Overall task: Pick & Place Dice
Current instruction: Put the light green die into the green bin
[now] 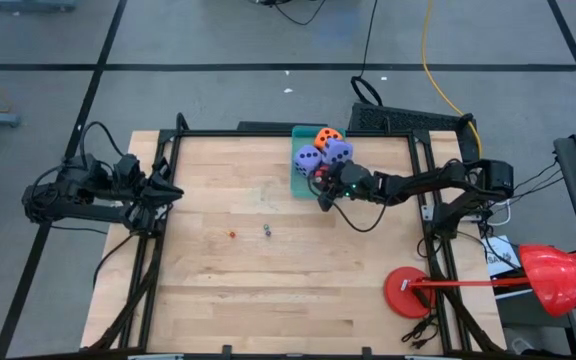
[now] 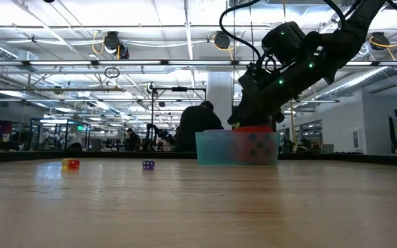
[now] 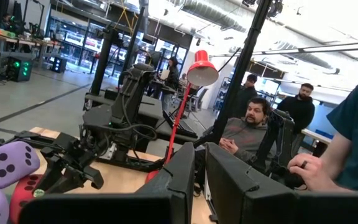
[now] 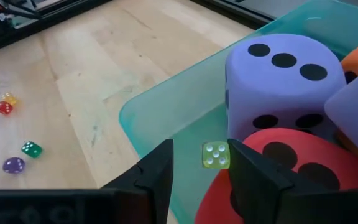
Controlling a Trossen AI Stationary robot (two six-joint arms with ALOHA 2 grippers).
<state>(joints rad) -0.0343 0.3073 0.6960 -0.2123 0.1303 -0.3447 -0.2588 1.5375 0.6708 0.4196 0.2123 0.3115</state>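
A teal tray [image 1: 297, 183] [image 4: 166, 106] at the table's far middle holds soft dice with dark pips: two purple [image 1: 308, 158] [image 4: 281, 81], one orange [image 1: 326, 135] and one red [image 4: 291, 168]. My right gripper [image 4: 202, 150] [image 1: 321, 192] is open at the tray's near rim, pointing slantwise down into it. A tiny yellow-green die [image 4: 216, 155] is between its fingers, beside the red die. Several tiny dice [image 4: 14, 140] [image 1: 266, 230] [image 2: 71, 164] lie on the wood nearer the middle. My left gripper [image 3: 199, 177] [image 1: 171, 190] is shut and waits at the table's left edge. My right gripper stands with its fingers on either side of the tiny yellow-green die [image 4: 216, 155]. The die is close to one finger [image 4: 247, 174] and clear of the other. Whether that finger touches it, I cannot tell.
A red desk lamp [image 1: 408, 288] stands on the table's near right part. Dark frame rails [image 1: 423, 180] border the table's left, right and far sides. People [image 3: 247, 130] sit and stand in the room beyond. Bare wood [image 1: 268, 290] spreads across the near half.
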